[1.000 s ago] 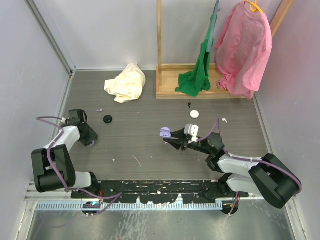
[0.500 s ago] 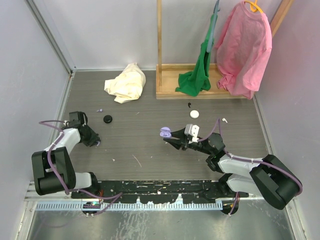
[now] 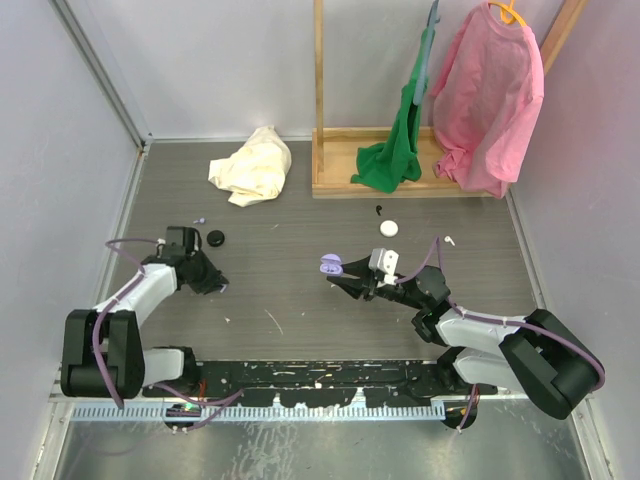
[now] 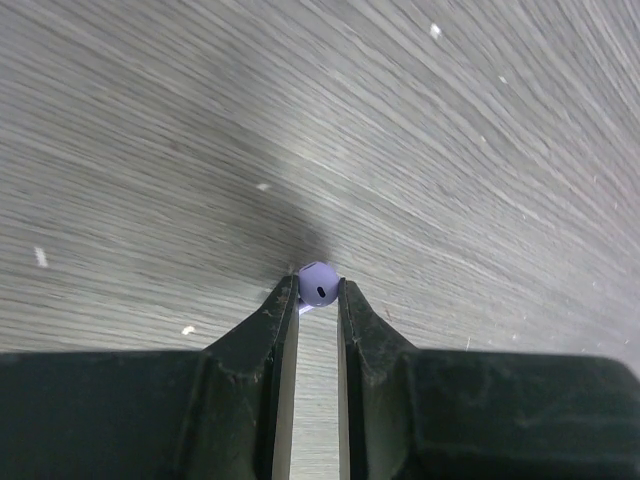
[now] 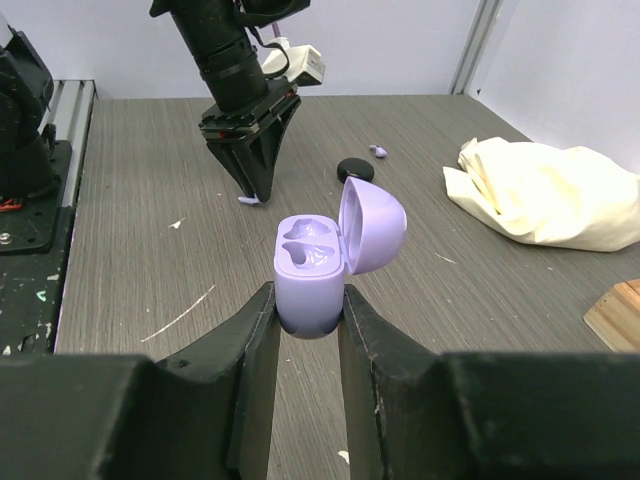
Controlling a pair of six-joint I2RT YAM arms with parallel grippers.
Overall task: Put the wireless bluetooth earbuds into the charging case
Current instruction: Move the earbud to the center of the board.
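My right gripper [image 3: 335, 278] is shut on the lavender charging case [image 3: 331, 266], held upright well above the table with its lid open. Both sockets show empty in the right wrist view [image 5: 305, 250], where the gripper [image 5: 305, 300] clamps the case's base. My left gripper [image 3: 215, 285] is shut on a purple earbud [image 4: 318, 288], pinched at the fingertips [image 4: 290, 300] close over the table; it also shows in the right wrist view [image 5: 248, 198]. A second purple earbud [image 3: 199, 220] lies on the table beyond it, also in the right wrist view [image 5: 379, 151].
A black round cap [image 3: 215, 238] lies near the second earbud. A white disc [image 3: 388, 228] and small bits lie behind the case. A cream cloth [image 3: 255, 165] and a wooden rack [image 3: 380, 180] with green and pink garments stand at the back.
My left gripper has moved right from near the left wall toward the middle, holding the earbud. The right arm and the case have not moved.
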